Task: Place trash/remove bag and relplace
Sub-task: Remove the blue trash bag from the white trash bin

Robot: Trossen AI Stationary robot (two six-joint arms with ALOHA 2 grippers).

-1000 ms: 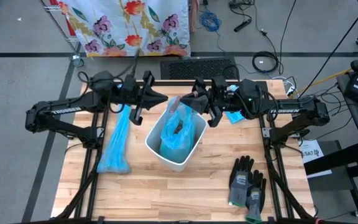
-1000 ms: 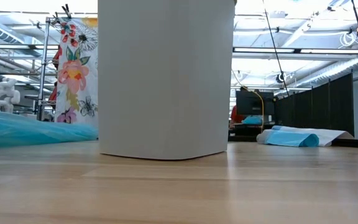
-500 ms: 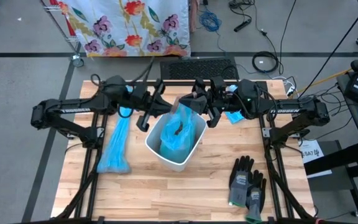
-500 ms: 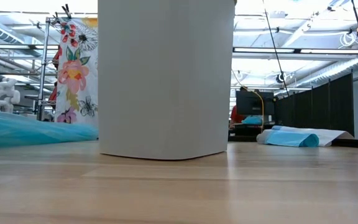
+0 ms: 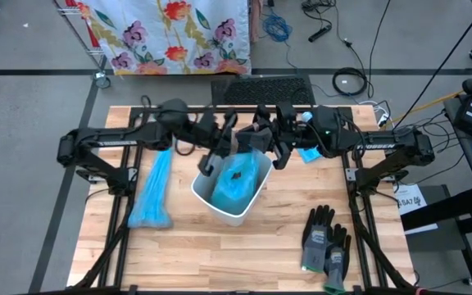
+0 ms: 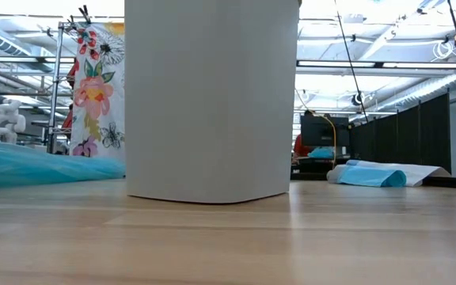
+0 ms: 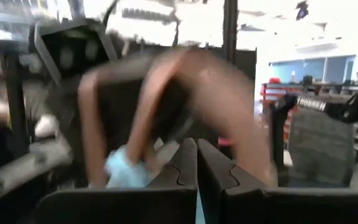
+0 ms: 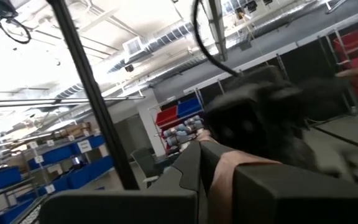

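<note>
A white bin (image 5: 229,195) stands mid-table, lined with a blue bag (image 5: 234,187) that holds dark and brown trash scraps (image 5: 238,172). In the low view the bin (image 6: 210,99) fills the middle. My right gripper (image 5: 258,136) is shut just beyond the bin's far rim, where a flap of the bag rises to it. My left gripper (image 5: 221,152) is shut above the bin's far left rim, close to the right one. In the left wrist view its shut fingers (image 7: 196,163) have nothing between them. Whether it touches the bag, I cannot tell. My right gripper is shut on the far rim edge of the blue bag (image 5: 248,142), coming level from the table's right. That edge is drawn up above the bin's rim while the rest of the bag sits in the bin. The gripper and the left arm hide the exact contact.
A spare folded blue bag (image 5: 154,192) lies left of the bin. A pair of grey-black gloves (image 5: 326,239) lies near the front right. A blue-and-white packet (image 5: 308,153) sits under the right arm. A keyboard (image 5: 260,88) is at the far edge.
My left gripper has moved toward the table's right, from beside the spare bag to above the bin's far left rim, close to the right gripper. It has stayed shut. The right gripper and the bin have kept still.
</note>
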